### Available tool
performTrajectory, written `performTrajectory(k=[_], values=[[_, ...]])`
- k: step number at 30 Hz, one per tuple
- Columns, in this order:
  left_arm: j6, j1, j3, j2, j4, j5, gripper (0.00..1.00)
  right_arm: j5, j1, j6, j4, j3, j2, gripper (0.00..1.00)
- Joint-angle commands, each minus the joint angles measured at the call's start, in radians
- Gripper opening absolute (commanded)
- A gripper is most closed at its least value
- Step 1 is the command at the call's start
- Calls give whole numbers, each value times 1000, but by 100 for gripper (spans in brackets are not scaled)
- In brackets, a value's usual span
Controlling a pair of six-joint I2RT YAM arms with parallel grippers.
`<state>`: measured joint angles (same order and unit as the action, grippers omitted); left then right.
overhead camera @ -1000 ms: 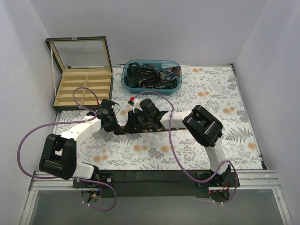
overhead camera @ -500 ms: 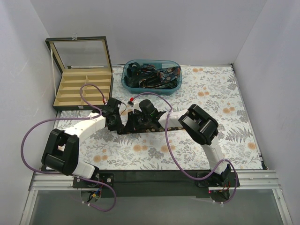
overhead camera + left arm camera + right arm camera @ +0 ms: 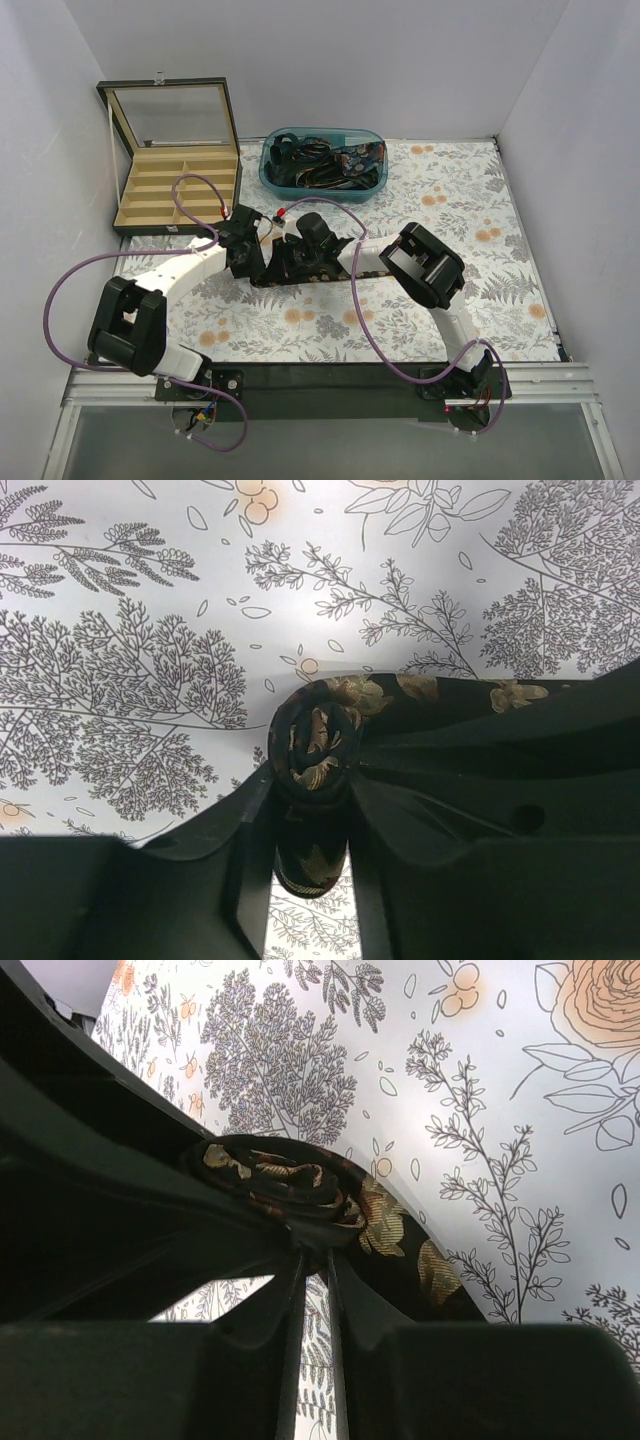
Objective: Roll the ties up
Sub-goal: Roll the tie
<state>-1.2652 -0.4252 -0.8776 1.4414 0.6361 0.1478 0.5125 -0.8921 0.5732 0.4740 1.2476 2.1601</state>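
Note:
One dark tie with gold leaf patterning (image 3: 318,277) lies on the floral cloth at the table's middle, its left end wound into a roll. In the left wrist view the roll (image 3: 312,735) sits end-on between my left gripper (image 3: 310,785), whose jaws are partly open around it. In the right wrist view my right gripper (image 3: 317,1257) pinches the rim of the same roll (image 3: 285,1182), with the flat tail (image 3: 405,1240) running off to the right. In the top view the left gripper (image 3: 258,264) and right gripper (image 3: 285,262) meet over the roll and hide it.
A teal bin (image 3: 268,172) holding several more dark ties stands at the back centre. An open compartment box (image 3: 178,190) with its glass lid up stands at the back left. Purple cables loop beside both arms.
My left gripper has moved right, up against the roll and the right gripper. The right arm has shifted slightly left. The tie's tail has stayed flat.

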Motion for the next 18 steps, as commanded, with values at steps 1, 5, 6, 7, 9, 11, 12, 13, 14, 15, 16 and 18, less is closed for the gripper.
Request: performTrajectory(k=[1,5,6,7,9,11,12,13,14,15,16,18], values=[[-17,-10,-41,-62,13,-39,32,9,-5,1,40,26,17,18],[-23,-14,-37,-75,11,-59,38,11,-4,2,40,27,18,18],[-28,-14,-35,-76,10,-60,38,11,-4,2,40,29,18,18],[-28,-14,-34,-78,8,-62,39,12,-2,2,40,29,15,18],[-33,-15,-32,-78,4,-62,39,11,-1,2,40,23,11,18],[-36,-15,-29,-76,-6,-59,37,6,2,2,40,15,-3,18],[-37,-15,-26,-75,-7,-56,35,-3,4,-2,40,4,-9,18],[-37,-17,-24,-72,-9,-50,33,-8,8,-7,38,-2,-26,18],[-37,-17,-21,-69,-13,-47,31,-12,9,-10,38,-8,-37,18],[-40,-17,-20,-64,-16,-42,27,-22,12,-13,37,-14,-45,19],[-39,-17,-14,-64,-16,-37,25,-26,13,-19,37,-29,-63,19],[-40,-17,-14,-56,-21,-31,24,-40,16,-29,37,-46,-81,19]])
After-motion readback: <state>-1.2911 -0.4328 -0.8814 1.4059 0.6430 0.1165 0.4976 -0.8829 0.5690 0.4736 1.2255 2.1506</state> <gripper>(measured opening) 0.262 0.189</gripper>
